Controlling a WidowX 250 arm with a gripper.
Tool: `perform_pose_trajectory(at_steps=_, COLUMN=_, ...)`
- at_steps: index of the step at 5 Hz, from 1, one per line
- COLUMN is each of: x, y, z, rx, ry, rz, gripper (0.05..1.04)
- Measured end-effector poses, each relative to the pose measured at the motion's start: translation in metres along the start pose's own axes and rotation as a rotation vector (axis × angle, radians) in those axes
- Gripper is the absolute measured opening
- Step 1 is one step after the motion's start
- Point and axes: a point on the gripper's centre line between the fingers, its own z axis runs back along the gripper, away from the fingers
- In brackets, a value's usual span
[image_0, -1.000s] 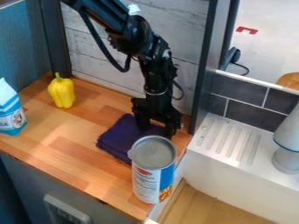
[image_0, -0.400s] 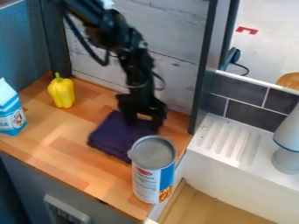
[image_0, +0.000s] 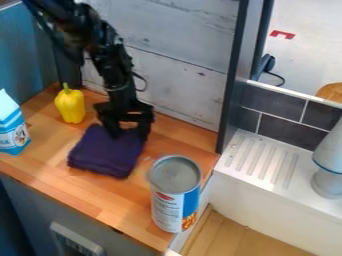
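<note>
Where the pincer (image_0: 127, 133) hangs, it touches the back of the folded purple cloth (image_0: 107, 153); it is open, not clenched on the fabric. A yellow pepper (image_0: 70, 105) stands near it toward the view's left, with a blue-and-white carton (image_0: 12, 132) farther out. Nearer the camera and right of it, a tall can (image_0: 175, 195) occupies the corner of the wooden table (image_0: 97, 195). Pale boards (image_0: 177, 80) rise behind; beyond the can lies a ridged white ledge (image_0: 260, 162).

Cloth (image_0: 105, 154) dark purple; pepper (image_0: 71, 105) yellow, stem green; carton (image_0: 12, 127) blue and white; claw (image_0: 128, 134) black.
</note>
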Motion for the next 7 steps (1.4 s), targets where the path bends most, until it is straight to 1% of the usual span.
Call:
perform_pose_trajectory(at_steps=2, x=0.001, y=0.044, z=0.006, rx=0.021, ry=0.017, rz=0.124, gripper=0.999)
perform_pose_trajectory(at_steps=3, x=-0.002, y=0.060, z=0.007, rx=0.029, ry=0.021, rz=0.163, gripper=0.999)
perform_pose_trajectory(at_steps=4, x=-0.003, y=0.061, z=0.007, rx=0.023, ry=0.024, rz=0.148, gripper=0.999)
perform_pose_trajectory(at_steps=5, x=-0.010, y=0.060, z=0.010, rx=0.030, ry=0.041, rz=0.141, gripper=0.999)
perform_pose_trajectory(at_steps=6, x=-0.011, y=0.053, z=0.028, rx=0.008, ry=0.052, rz=0.137, gripper=0.999)
perform_pose_trajectory(at_steps=7, x=-0.001, y=0.045, z=0.085, rx=-0.008, ry=-0.019, rz=0.129, gripper=0.999)
